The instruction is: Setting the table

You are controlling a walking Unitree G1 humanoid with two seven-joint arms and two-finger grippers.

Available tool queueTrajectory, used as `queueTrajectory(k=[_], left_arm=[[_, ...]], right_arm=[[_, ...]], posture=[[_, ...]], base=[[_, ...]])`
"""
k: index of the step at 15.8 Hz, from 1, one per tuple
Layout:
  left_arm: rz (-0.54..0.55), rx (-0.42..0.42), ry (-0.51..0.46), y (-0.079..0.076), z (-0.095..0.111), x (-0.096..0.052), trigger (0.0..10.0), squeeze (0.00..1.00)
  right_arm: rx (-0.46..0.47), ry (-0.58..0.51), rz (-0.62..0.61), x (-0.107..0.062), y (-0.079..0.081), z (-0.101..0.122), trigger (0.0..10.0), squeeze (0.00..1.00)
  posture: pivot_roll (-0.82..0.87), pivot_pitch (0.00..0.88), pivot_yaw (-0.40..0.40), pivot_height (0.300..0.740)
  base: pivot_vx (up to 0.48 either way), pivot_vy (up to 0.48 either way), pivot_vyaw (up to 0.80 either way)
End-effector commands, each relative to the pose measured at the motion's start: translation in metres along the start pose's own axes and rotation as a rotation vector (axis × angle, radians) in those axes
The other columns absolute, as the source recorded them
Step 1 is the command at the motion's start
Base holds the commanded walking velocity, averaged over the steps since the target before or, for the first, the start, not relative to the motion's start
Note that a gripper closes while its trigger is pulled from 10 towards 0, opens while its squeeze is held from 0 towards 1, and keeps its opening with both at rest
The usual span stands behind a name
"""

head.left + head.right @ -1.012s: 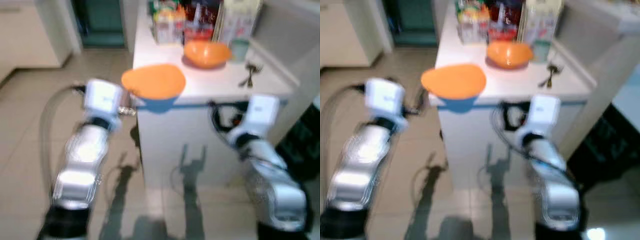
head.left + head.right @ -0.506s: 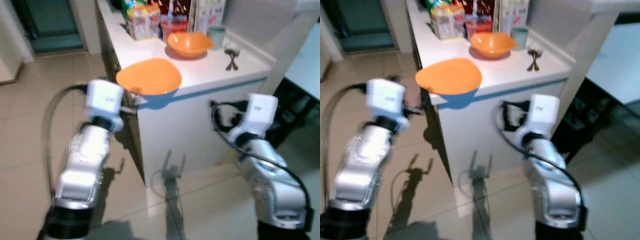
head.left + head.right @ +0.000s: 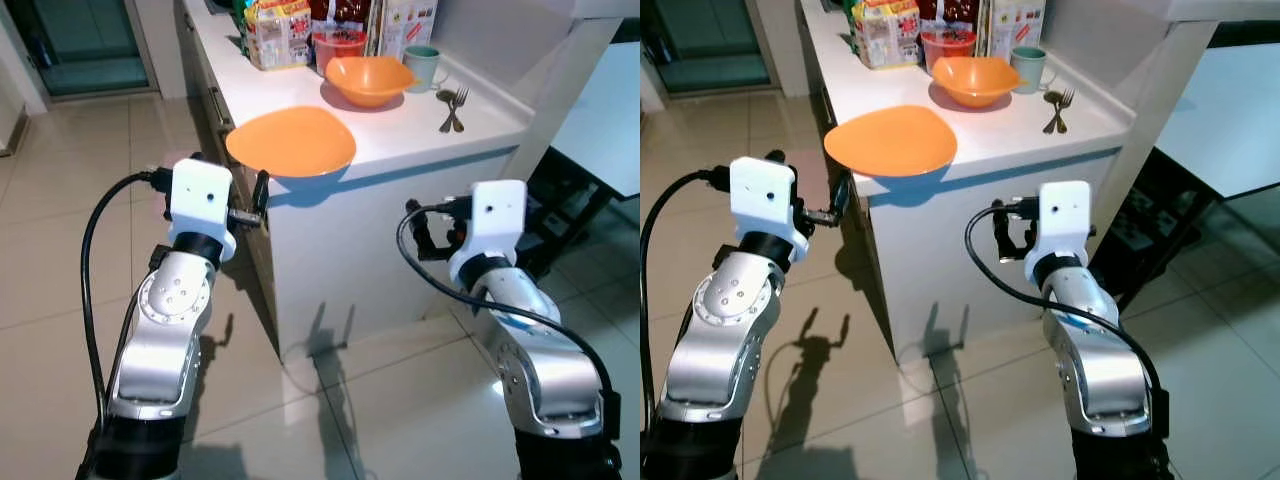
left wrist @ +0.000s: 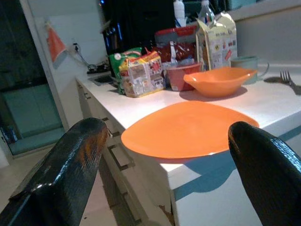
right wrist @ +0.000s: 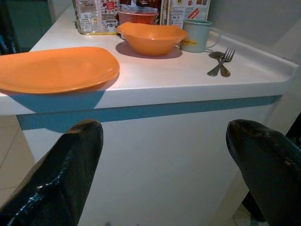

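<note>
The view has swung right and sharpened. Left hand (image 4: 164, 188) and right hand (image 5: 162, 174) hang wide open, empty, above tabletop (image 3: 420, 125) height; orange plate (image 3: 290, 141) lies just beyond them.

We see sharp, evenly lit head views; the glossy beige tiled floor (image 3: 60, 260) carries arm shadows at lower centre and a small glare spot at lower right. The wrist views are dimmer, their near black fingers (image 4: 66, 174) soft, the far background dark.
</note>
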State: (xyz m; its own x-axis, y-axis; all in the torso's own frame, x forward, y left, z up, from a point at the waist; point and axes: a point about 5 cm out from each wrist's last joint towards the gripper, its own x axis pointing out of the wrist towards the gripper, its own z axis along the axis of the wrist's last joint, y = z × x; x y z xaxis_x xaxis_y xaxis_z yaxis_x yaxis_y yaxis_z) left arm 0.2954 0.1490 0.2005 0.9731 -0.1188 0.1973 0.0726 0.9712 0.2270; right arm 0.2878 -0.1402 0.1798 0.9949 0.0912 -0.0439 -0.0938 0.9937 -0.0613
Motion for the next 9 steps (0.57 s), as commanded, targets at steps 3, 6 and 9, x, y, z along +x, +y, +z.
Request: queueTrajectory(k=[3, 6, 9], left_arm=[[0.006, 0.014, -0.008, -0.0026, 0.0035, 0.0068, 10.0, 0.00], [-0.015, 0.026, 0.006, -0.0001, -0.0012, 0.0016, 10.0, 0.00], [-0.010, 0.027, 0.008, 0.0026, -0.0011, 0.0046, 10.0, 0.00]], right_arm=[[-0.042, -0.033, 0.036, 0.0102, 0.0018, 0.0096, 10.0, 0.00], [-0.062, -0.055, 0.039, 0.0102, 0.0017, 0.0133, 10.0, 0.00], [-0.057, -0.057, 0.033, 0.0099, 0.0018, 0.0131, 10.0, 0.00]], posture=[[0.03, 0.000, -0.068, 0.740], [0.01, 0.000, -0.047, 0.740], [0.01, 0.000, -0.042, 0.740]], base=[[0.181, 0.000, 0.00], [0.313, 0.000, 0.00], [0.333, 0.000, 0.00]])
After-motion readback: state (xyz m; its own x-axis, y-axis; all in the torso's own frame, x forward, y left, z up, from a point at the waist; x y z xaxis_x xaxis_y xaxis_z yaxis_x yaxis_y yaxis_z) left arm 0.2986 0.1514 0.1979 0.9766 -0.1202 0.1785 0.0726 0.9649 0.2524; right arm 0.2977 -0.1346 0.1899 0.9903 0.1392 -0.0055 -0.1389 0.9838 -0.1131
